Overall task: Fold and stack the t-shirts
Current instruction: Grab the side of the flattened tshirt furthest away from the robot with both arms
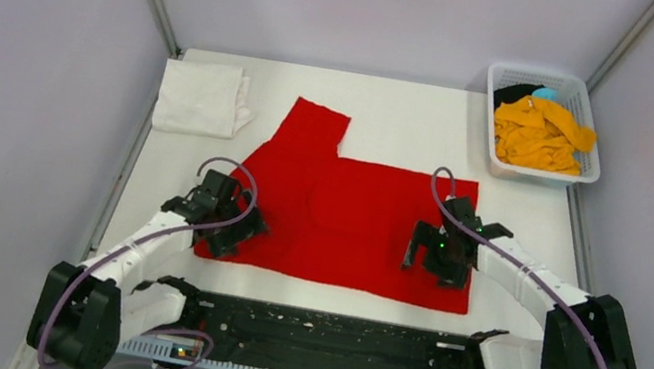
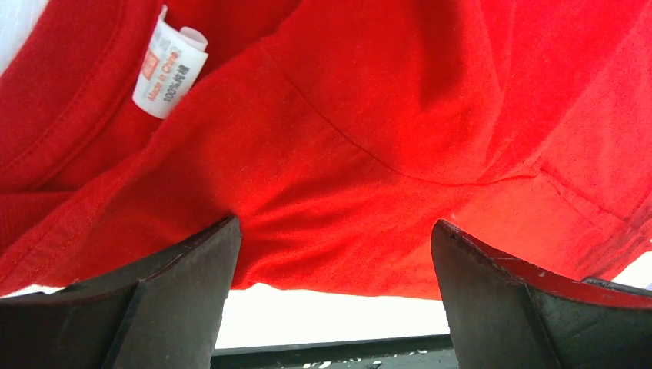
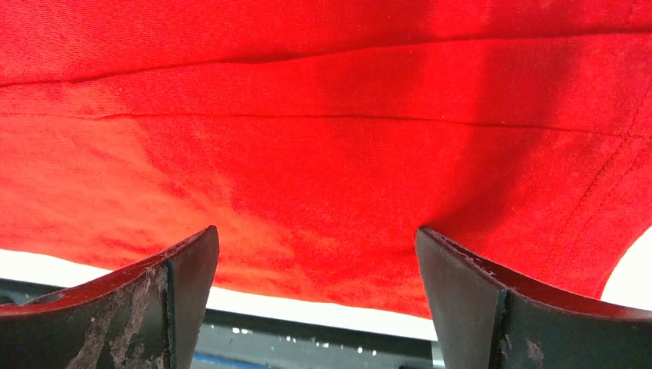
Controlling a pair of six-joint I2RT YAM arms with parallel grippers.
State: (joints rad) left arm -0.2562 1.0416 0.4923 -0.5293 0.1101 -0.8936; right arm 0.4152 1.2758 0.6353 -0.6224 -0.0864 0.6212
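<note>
A bright red t-shirt [image 1: 347, 219] lies spread flat in the middle of the table, one sleeve pointing to the far side. My left gripper [image 1: 232, 229] is open over its near left corner; the left wrist view shows red cloth [image 2: 369, 146] and a white label [image 2: 167, 65] beyond the spread jaws. My right gripper [image 1: 437, 255] is open over the near right part of the shirt, which fills the right wrist view [image 3: 323, 138]. A folded white t-shirt [image 1: 201, 97] lies at the far left. An orange-yellow t-shirt [image 1: 540, 133] and a black one [image 1: 514, 92] sit in the basket.
A white lattice basket [image 1: 588, 176] stands at the far right corner, with a small blue thing [image 1: 545, 92] in it. The black rail [image 1: 317, 330] runs along the near edge between the arm bases. Grey walls close in the table on three sides.
</note>
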